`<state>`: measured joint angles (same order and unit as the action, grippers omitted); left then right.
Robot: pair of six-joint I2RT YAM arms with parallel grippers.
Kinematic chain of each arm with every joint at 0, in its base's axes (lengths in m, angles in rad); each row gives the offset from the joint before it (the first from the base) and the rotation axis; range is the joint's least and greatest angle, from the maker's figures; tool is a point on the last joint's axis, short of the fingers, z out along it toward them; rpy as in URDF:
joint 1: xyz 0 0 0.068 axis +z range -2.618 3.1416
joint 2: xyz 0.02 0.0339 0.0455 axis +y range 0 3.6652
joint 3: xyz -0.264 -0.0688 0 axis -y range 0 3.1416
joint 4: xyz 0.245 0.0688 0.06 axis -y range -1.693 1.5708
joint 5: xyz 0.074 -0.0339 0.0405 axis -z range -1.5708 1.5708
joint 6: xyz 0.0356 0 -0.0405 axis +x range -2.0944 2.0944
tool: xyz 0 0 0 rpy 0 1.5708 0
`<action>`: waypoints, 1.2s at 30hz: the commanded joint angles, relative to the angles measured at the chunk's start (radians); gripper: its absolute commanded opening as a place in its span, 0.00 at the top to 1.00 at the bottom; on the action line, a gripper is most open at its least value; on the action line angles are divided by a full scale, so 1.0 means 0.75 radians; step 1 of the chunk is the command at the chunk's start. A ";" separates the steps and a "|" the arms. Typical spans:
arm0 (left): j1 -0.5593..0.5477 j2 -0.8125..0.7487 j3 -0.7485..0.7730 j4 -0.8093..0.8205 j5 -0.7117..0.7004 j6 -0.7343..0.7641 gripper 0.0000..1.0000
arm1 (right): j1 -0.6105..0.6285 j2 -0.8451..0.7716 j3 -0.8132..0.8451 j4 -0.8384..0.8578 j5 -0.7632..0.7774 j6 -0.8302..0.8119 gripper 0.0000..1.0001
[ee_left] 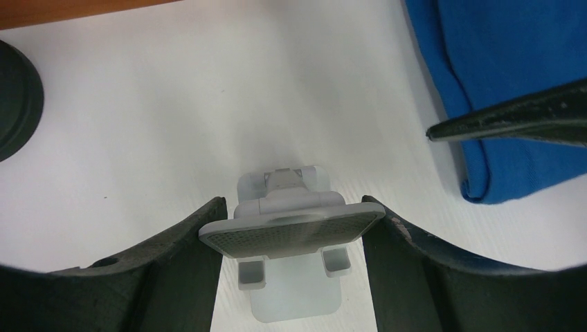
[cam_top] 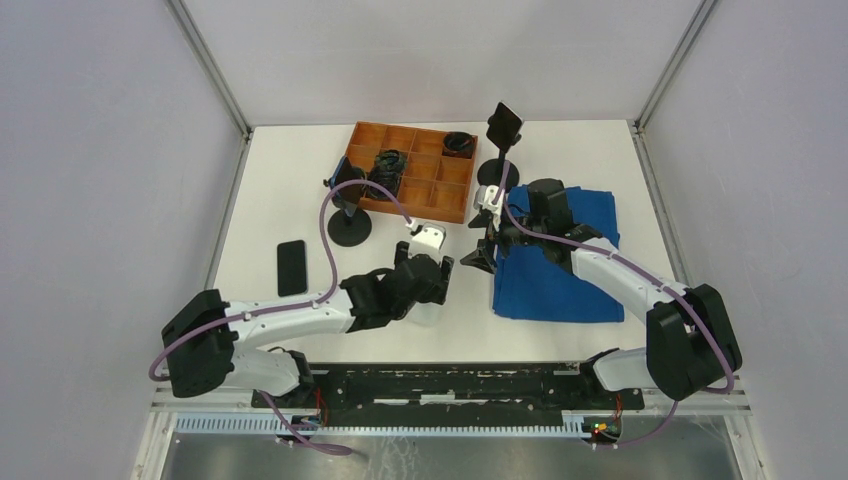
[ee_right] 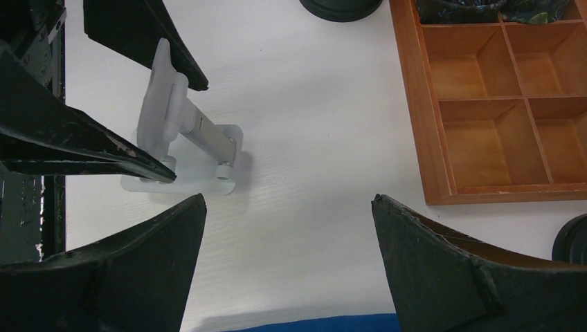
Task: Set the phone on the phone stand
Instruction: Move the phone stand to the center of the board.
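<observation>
Task barely begun. Phone lies flat on table, left side, close beside the left arm. Left gripper is clamped on stand at its plate, mid-table. Right gripper stands wide apart, empty, near stand. Phone pickup and placing remain.

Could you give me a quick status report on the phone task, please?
Left gripper shut on white phone stand. Right gripper open, empty. Phone flat on table, untouched. Nothing blocking it.

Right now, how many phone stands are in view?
3: the left black stand by the tray's left end, the right black stand by its right end, a white stand in the left gripper. None seems hidden.
</observation>
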<state>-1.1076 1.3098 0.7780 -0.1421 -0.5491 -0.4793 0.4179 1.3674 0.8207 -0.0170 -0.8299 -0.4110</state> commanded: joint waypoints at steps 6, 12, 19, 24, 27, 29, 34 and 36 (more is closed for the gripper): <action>-0.004 0.182 0.152 0.037 -0.326 -0.028 0.67 | -0.005 -0.030 0.049 0.027 -0.014 -0.015 0.03; 0.014 0.291 0.228 0.009 -0.397 -0.081 0.55 | -0.005 -0.032 0.049 0.026 -0.016 -0.016 0.03; 0.055 0.377 0.248 -0.010 -0.343 -0.168 0.40 | -0.007 -0.029 0.050 0.027 -0.016 -0.019 0.03; 0.076 0.391 0.243 -0.006 -0.282 -0.190 0.29 | -0.008 -0.027 0.049 0.025 -0.017 -0.019 0.03; 0.077 0.377 0.243 -0.009 -0.253 -0.195 0.16 | -0.008 -0.027 0.049 0.026 -0.017 -0.018 0.03; 0.076 0.363 0.240 -0.009 -0.231 -0.192 0.10 | -0.009 -0.025 0.048 0.027 -0.016 -0.018 0.03; 0.076 0.318 0.224 -0.015 -0.191 -0.194 0.05 | -0.009 -0.026 0.049 0.027 -0.018 -0.018 0.03; 0.076 0.297 0.217 -0.015 -0.173 -0.192 0.05 | -0.009 -0.027 0.049 0.026 -0.018 -0.018 0.03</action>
<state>-1.0492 1.5879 0.9340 -0.1707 -0.7059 -0.5758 0.4156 1.3674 0.8207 -0.0174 -0.8299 -0.4171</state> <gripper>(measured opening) 0.948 0.967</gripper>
